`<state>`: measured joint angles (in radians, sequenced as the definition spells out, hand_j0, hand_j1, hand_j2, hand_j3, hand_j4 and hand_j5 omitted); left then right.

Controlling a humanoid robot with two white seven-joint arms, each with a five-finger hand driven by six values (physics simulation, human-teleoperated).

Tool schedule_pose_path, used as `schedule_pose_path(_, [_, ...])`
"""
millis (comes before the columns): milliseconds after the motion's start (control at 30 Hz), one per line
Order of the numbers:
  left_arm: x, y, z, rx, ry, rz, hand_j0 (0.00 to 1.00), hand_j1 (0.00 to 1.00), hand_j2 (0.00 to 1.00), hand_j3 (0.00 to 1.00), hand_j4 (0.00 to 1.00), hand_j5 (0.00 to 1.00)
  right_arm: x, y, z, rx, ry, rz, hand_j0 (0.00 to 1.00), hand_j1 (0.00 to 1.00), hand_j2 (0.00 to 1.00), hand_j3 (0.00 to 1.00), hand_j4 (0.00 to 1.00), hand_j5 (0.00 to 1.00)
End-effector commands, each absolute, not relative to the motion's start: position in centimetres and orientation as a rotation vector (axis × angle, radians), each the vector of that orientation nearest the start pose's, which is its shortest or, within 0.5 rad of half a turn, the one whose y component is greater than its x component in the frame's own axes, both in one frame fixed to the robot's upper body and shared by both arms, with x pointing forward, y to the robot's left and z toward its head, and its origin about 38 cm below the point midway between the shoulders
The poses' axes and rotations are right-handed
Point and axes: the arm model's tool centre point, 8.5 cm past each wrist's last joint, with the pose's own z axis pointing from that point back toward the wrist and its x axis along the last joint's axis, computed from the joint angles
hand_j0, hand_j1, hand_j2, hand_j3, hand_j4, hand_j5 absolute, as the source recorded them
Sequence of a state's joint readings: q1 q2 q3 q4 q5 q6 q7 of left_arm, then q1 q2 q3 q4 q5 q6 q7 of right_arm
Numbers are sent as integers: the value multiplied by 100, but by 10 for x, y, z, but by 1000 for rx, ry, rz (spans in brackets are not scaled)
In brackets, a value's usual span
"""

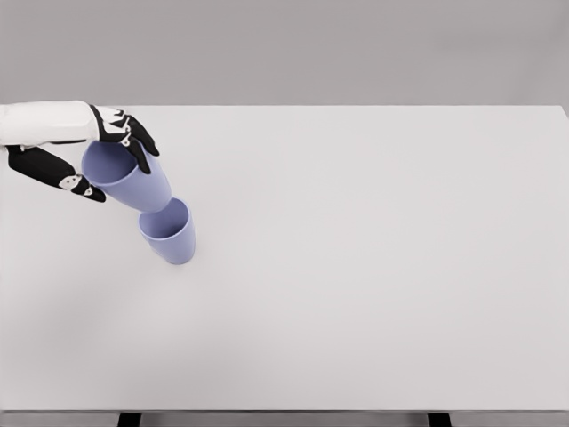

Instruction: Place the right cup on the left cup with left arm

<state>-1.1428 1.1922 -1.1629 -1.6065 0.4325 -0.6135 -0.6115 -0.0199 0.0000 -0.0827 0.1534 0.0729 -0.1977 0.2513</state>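
Observation:
Two lavender-blue cups show at the left of the head view. One cup (pixel 169 231) stands upright on the white table (pixel 373 267). Above it and slightly to the left, the other cup (pixel 129 178) is held tilted, its base overlapping the standing cup's rim; I cannot tell whether they touch. My left hand (pixel 102 165) is shut on the upper cup, with black fingers (pixel 138 142) over its far rim and the thumb (pixel 67 178) on its near side. The right arm does not show.
The white table fills the view from its far edge near the top to its front edge at the bottom. Two dark table legs (pixel 129 419) peek out below the front edge.

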Motion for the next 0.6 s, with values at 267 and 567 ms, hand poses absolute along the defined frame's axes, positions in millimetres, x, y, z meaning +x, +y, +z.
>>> schedule_pose_path(267, [390,322,332,-78,-1565,-1931,59,59,59,59,59,59,-19,-246,-256,175,-66,1,100,100,100,100,100,100])
schedule_pose_path(567, [391,320,327,-89,-1562,-1926,59,59,59,59,59,59,-19,-246,-256,175,-66,1,100,100,100,100,100,100])
